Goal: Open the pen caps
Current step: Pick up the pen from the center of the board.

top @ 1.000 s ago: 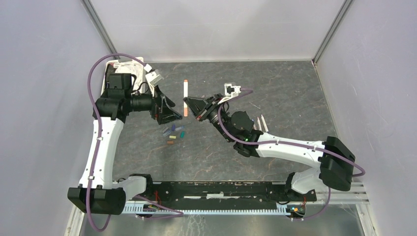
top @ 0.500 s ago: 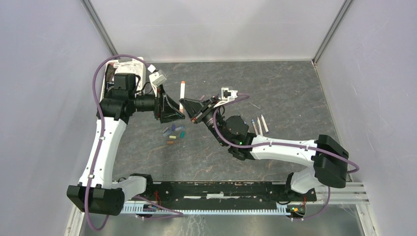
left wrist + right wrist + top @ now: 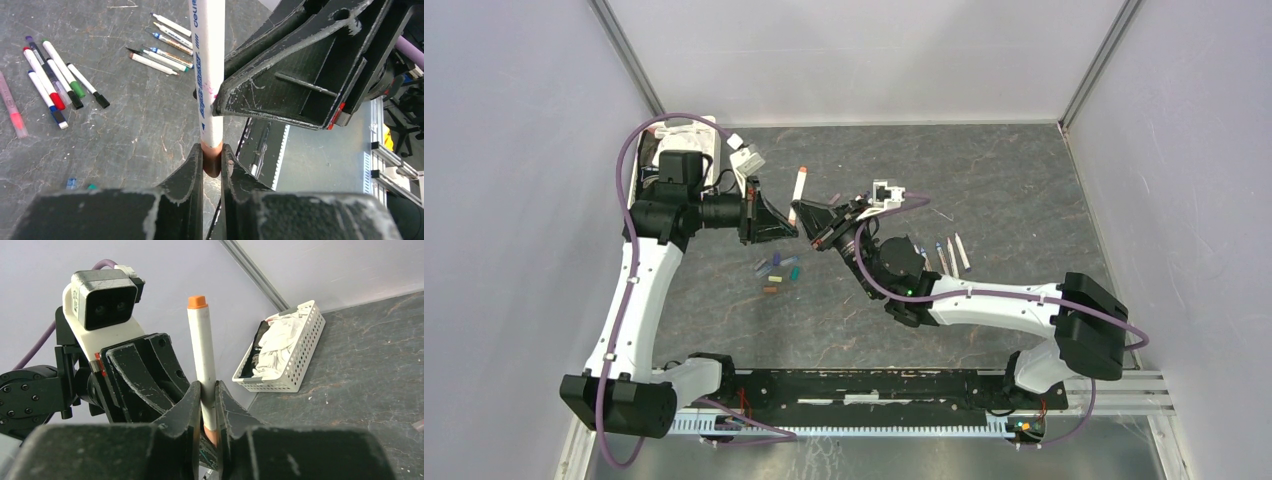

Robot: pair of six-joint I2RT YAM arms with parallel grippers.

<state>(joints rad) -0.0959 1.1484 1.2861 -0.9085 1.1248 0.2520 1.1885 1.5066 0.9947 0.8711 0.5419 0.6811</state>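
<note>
A white-barrelled pen (image 3: 797, 190) hangs in the air between both arms. My right gripper (image 3: 208, 390) is shut on its barrel (image 3: 202, 350), with the orange end plug (image 3: 197, 301) pointing up. My left gripper (image 3: 212, 155) is shut on the pen's orange-brown pen cap (image 3: 212, 162) at the barrel's (image 3: 209, 75) lower end. From above, the left gripper (image 3: 792, 231) and right gripper (image 3: 810, 217) meet tip to tip. Several loose pen caps (image 3: 776, 272) lie on the table below them.
A white perforated basket (image 3: 282, 352) with cloth stands at the back left corner (image 3: 686, 140). Capped pens (image 3: 50, 85) and uncapped pens (image 3: 165, 45) lie on the dark table right of the arms (image 3: 949, 252). A pink pen (image 3: 12, 107) lies apart.
My left gripper has moved right to the pen's end and shut on its cap. The right gripper has carried the pen a little left and tilted it.
</note>
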